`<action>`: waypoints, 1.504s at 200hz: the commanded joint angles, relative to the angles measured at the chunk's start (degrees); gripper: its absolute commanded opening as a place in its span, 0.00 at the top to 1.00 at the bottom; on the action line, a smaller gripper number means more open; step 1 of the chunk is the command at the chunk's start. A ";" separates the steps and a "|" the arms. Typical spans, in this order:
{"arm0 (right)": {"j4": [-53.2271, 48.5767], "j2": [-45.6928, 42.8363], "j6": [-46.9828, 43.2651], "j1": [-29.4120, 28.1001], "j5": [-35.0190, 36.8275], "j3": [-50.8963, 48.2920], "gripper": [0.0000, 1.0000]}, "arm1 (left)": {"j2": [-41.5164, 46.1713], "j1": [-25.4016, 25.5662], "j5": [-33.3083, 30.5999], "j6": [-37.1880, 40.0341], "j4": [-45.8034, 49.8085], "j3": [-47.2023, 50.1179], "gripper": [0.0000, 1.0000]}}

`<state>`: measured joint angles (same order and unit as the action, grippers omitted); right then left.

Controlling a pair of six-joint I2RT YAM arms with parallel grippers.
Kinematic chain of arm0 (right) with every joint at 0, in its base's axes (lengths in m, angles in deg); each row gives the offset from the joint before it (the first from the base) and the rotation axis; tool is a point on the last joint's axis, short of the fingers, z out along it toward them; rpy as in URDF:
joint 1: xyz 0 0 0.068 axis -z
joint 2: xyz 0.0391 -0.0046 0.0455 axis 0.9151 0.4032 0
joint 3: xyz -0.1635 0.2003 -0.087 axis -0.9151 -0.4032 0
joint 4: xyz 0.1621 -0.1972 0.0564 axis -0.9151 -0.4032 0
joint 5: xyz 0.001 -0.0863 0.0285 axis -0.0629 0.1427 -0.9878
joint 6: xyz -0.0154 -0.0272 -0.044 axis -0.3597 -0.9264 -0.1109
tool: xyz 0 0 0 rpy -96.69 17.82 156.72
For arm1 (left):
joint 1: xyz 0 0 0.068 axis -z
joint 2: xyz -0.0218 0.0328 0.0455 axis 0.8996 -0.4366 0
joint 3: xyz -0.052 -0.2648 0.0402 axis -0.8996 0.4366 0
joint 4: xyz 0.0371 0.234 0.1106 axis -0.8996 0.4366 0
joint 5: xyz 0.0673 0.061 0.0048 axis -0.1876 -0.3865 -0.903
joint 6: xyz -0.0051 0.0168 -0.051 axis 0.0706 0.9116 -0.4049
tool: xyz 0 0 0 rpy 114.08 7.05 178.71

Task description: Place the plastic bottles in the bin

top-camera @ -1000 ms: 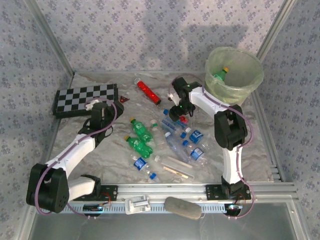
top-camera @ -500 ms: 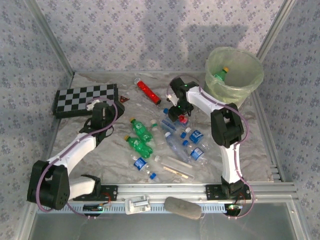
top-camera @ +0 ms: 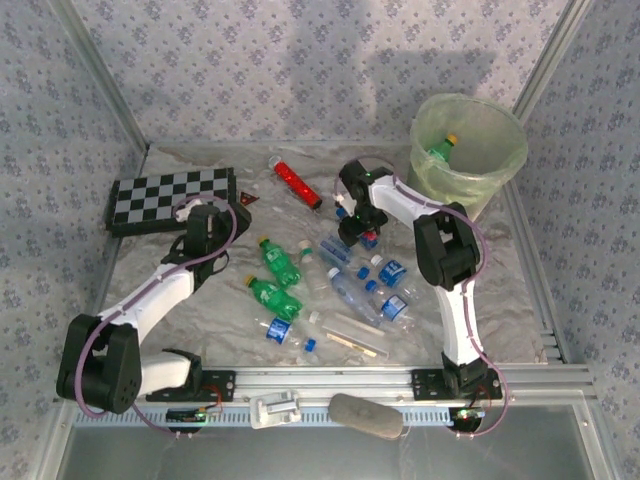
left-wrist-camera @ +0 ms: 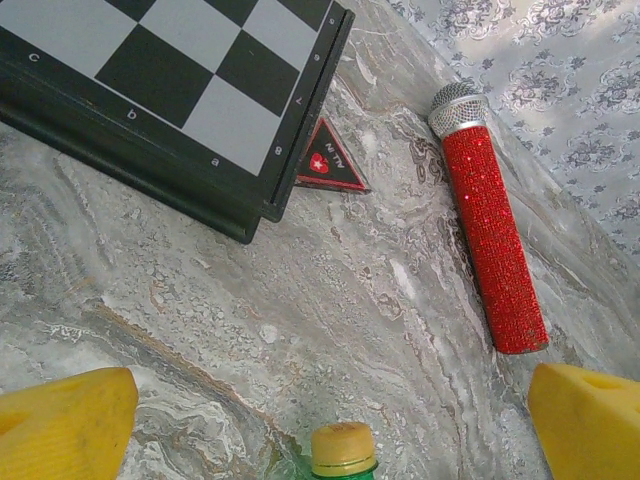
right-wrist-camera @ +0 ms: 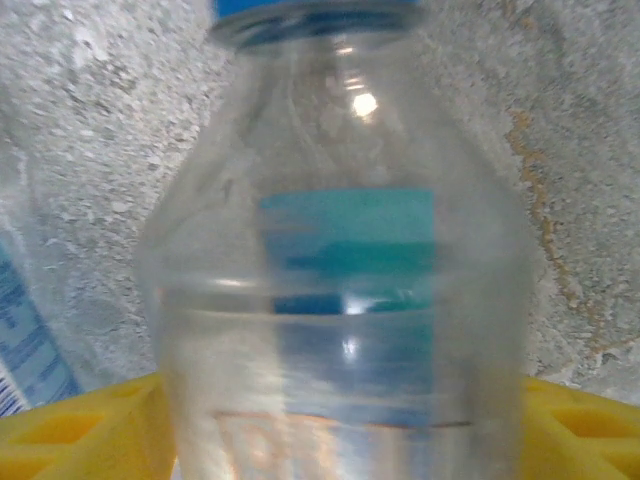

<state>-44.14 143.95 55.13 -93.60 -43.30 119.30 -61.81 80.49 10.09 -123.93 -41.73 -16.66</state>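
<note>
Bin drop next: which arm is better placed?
Right. The right gripper has a clear bottle between the jaws, and the bin stands on its side. Left gripper is open, far off.

Bottles (top-camera: 340, 285) crowd the middle of the table (top-camera: 130, 260), with little room for fingers among them. Bare surface lies to their left, below the chequered board (top-camera: 170, 197), and to their right. The bin (top-camera: 480, 185) is open on top, with the right arm (top-camera: 445, 255) just beside it. A clear bottle (right-wrist-camera: 340, 250) takes up the gap between the fingers of the right gripper (top-camera: 360, 232).
</note>
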 commanded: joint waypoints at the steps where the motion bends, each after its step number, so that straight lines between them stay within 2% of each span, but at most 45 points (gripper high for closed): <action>1: -0.50 0.57 -0.90 -0.22 1.40 0.79 0.25 | -0.01 -0.39 0.79 -0.56 -1.39 -0.65 0.00; 34: 0.15 -0.53 -1.23 -0.22 1.73 0.60 0.37 | -0.01 -0.39 0.96 -0.80 -1.39 -0.66 0.00; 67: 1.13 -3.05 -1.43 -0.27 1.55 0.62 0.43 | -0.01 -0.38 1.34 -0.90 -1.65 -0.66 0.00; 133: 6.62 -14.81 0.97 0.45 -7.66 0.29 0.45 | -0.97 0.14 2.67 -1.25 -2.45 -0.66 0.00; 199: 17.55 -30.21 3.49 3.45 -15.03 -2.58 0.45 | -4.36 3.66 2.71 0.31 -2.02 -3.09 0.00; 228: 20.93 -35.43 5.65 6.25 -13.88 -2.51 0.45 | -7.17 5.94 2.86 1.97 -1.32 -5.94 0.00; 265: 20.97 -39.49 8.22 10.50 -7.35 -1.72 0.45 | -10.58 8.60 3.85 3.87 -0.54 -9.47 0.00; 301: 22.16 -43.29 11.65 17.36 -4.72 -3.50 0.45 | -13.04 9.80 5.70 4.47 0.83 -11.49 0.00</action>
<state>-23.59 103.56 63.04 -80.11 -51.30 116.66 -73.53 89.69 13.96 -121.11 -42.17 -25.78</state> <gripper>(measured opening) 0.552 0.999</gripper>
